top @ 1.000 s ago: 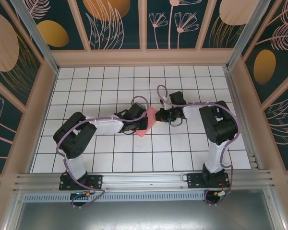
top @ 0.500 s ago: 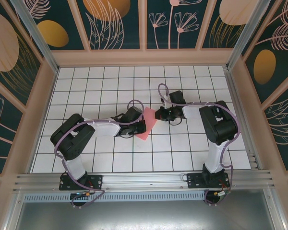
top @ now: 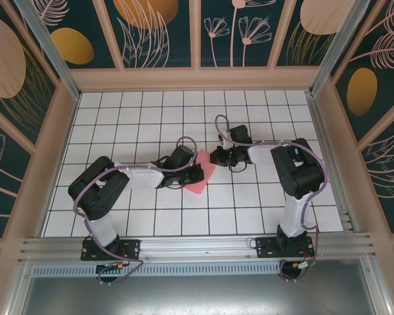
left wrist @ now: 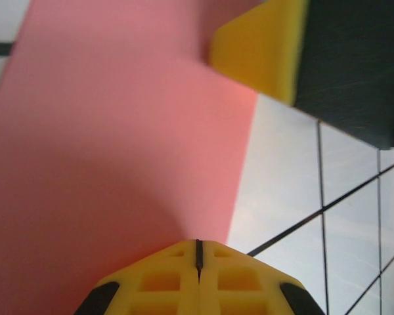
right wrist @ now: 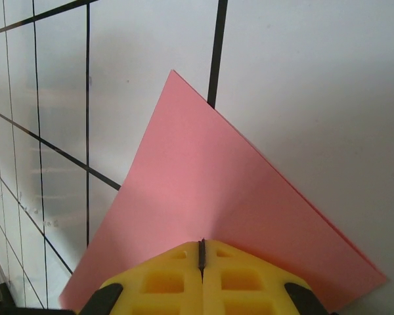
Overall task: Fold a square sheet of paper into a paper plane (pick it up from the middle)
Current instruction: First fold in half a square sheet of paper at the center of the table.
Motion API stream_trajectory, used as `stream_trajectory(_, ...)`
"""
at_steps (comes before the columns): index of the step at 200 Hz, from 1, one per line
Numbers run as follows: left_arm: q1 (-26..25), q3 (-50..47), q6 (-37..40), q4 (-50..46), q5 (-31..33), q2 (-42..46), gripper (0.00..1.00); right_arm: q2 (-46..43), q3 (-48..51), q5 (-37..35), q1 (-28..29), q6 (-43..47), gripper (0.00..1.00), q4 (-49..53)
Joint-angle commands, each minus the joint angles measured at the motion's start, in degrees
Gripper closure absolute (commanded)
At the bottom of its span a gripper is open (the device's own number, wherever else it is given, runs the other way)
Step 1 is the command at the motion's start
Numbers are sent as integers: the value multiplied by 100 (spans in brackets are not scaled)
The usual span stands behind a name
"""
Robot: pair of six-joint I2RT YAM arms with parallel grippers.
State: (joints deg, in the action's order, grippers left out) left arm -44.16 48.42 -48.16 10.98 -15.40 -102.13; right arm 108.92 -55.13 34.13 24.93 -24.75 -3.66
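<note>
As both arms close in from either side, the white grid table (top: 118,216) is bare apart from the one thing they are working on, near its middle. The left arm (top: 138,172) now reaches a little closer to the near edge than a moment ago, and its elbow sits slightly lower. The right arm (top: 295,167) has nudged its wrist a little to the left. The two ends now sit just beside each other over the same tile.

Between them lies the square sheet of paper (top: 203,178), pink-red, set cornerwise to the grid lines. A second ago it looked propped up against the left arm's wrist. Now it spreads lower and flatter toward the near side.

The left gripper (top: 196,174) sits on the sheet's left part. Its wrist view shows the yellow fingertips pressed together with the paper (left wrist: 118,164) lying flat beneath them, so I take it as pressed down. The right gripper (top: 217,157) presses on the far right part the same way, its tips meeting on the pink (right wrist: 210,216). One of its yellow pads (left wrist: 259,46) also shows close by in the left wrist view.

A darker line runs along the sheet's right edge and may be a second layer, though I can't be sure. I'd judge they are pressing an early fold flat, and no dart shape has formed yet.
</note>
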Motion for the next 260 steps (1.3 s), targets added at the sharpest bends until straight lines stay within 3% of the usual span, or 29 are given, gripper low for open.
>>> stream_trajectory(1,-11,122,613,566,-261,162,100,171,-10,-2,30,91,100,47)
stream_trajectory(32,-13,482,944,482,-376,-312,100,298,-76,12,25,137,100,90)
stream_trajectory(124,-12,651,844,391,-635,-831,100,336,31,11,30,102,100,68)
stream_trajectory(260,-192,-83,1087,-57,-739,-519,100,344,-24,-170,27,155,100,306)
